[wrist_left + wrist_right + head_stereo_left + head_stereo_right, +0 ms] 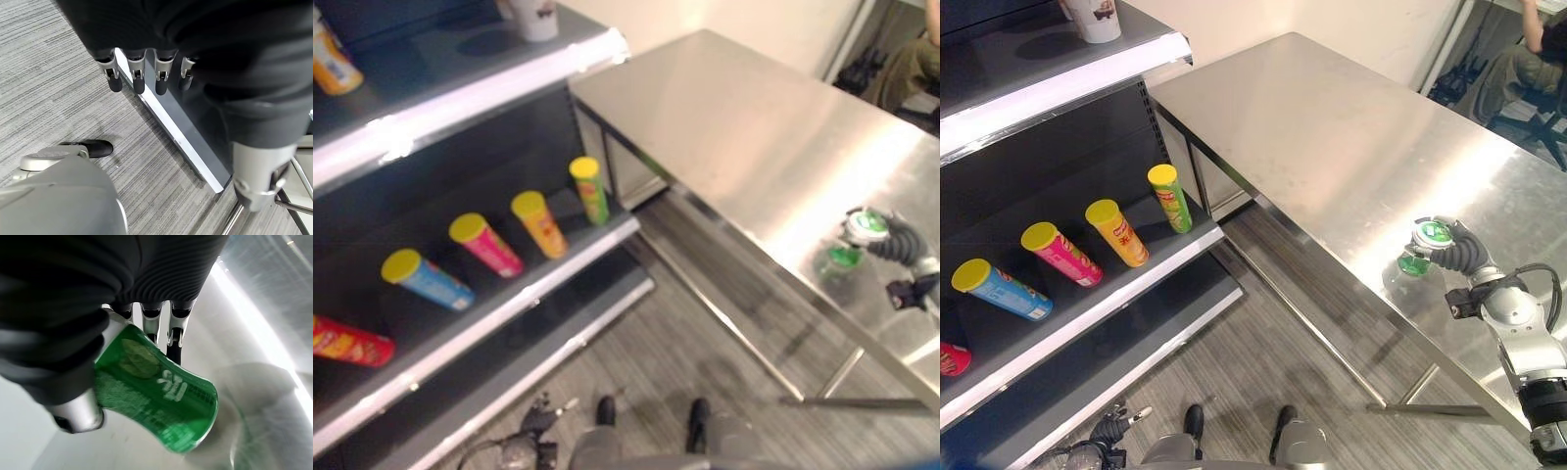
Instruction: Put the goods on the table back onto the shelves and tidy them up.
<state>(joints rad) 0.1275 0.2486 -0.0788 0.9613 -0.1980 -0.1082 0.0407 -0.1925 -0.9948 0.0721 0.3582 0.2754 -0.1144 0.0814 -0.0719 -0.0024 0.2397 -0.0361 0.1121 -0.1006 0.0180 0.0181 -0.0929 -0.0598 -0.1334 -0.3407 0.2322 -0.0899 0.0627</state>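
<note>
The green can (156, 396), glossy with pale lettering and a green-and-white top, stands on the steel table (1332, 127) at the right, grasped in the curled fingers of the right hand (1454, 250). Four yellow-lidded tubes (1116, 233) lean on the middle shelf (1087, 313) at left; a fifth red one is cut off. The left hand (142, 73) hangs over the floor, fingers relaxed.

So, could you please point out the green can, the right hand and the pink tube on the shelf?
green can (156, 396), right wrist view, its side wall.
right hand (1457, 253), right eye view, dark cover.
pink tube (1065, 257), right eye view, its body.
</note>
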